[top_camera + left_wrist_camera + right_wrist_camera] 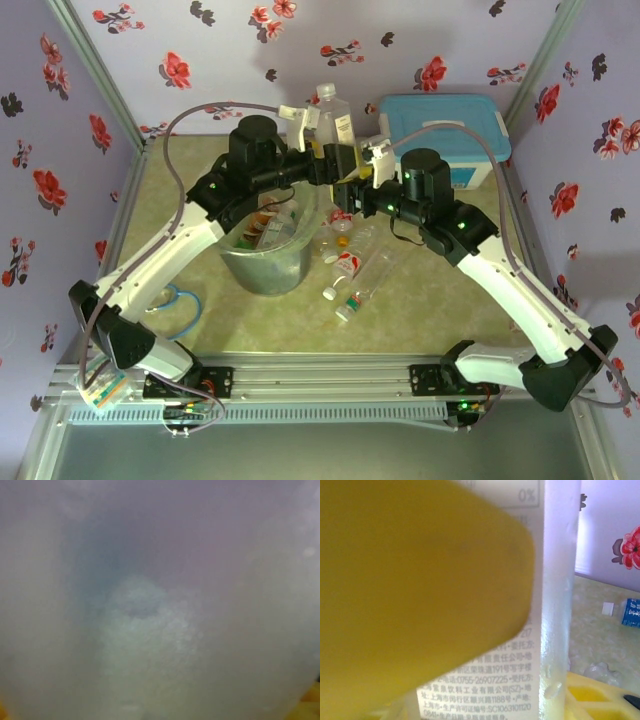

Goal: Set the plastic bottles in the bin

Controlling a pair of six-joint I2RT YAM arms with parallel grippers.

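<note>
A tall clear plastic bottle with a white printed label stands upright at the back centre, and both arms meet at it. My right gripper is shut on it; its yellow fingers flank the label. My left gripper is pressed against the same bottle, which blurs that view and hides the jaws. The grey bin sits left of centre with several bottles inside. More bottles lie on the table to its right, one with a green label.
A white box with a light-blue lid stands at the back right. A blue cable loop lies at the front left. Floral cloth walls close in the table. A blue-labelled bottle lies beyond the right gripper.
</note>
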